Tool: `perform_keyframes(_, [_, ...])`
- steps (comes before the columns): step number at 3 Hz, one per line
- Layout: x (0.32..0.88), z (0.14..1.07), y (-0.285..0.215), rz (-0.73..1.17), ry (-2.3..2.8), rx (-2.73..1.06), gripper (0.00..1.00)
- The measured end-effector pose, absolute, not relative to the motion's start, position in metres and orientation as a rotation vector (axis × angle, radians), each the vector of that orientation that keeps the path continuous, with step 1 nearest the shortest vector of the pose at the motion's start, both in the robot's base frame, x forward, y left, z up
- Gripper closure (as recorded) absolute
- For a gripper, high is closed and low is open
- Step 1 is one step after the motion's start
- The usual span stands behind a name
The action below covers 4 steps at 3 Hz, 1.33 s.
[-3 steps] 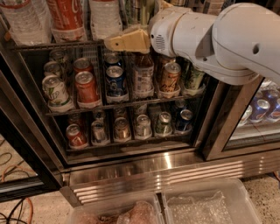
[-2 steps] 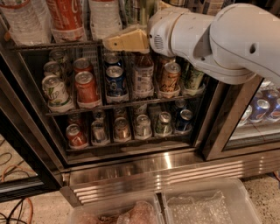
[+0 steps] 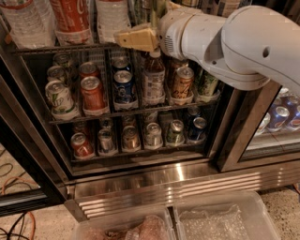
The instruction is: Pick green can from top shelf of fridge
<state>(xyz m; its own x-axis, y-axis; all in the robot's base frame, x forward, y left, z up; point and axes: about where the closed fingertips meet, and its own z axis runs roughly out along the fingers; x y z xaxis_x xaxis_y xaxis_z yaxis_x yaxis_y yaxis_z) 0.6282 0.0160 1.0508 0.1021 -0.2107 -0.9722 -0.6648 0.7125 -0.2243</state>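
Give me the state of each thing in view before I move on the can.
tool: at the front rail of the top shelf, pointing left
green can: upright on the top shelf, behind the tool, only partly in view
top shelf: loaded with upright bottles
fridge: door open on this section
red can: upright on the rack below

Labels: nothing readable.
Red bottle (image 3: 70, 16) carries white script (can't make out the letters). Gripper (image 3: 121, 38) sits at the front rail of the top shelf (image 3: 56, 47), right of that bottle.
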Motion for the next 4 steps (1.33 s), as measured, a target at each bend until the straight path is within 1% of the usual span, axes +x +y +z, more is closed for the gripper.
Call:
perform_keyframes(1, [0.632, 1.051, 0.012, 0.379, 1.47, -0.742, 0.32])
perform_keyframes(2, [0.635, 1.051, 0.005, 0.364, 1.479, -0.715, 0.41])
perform_keyframes(4, [0.646, 1.053, -0.017, 0.324, 1.501, -0.618, 0.4])
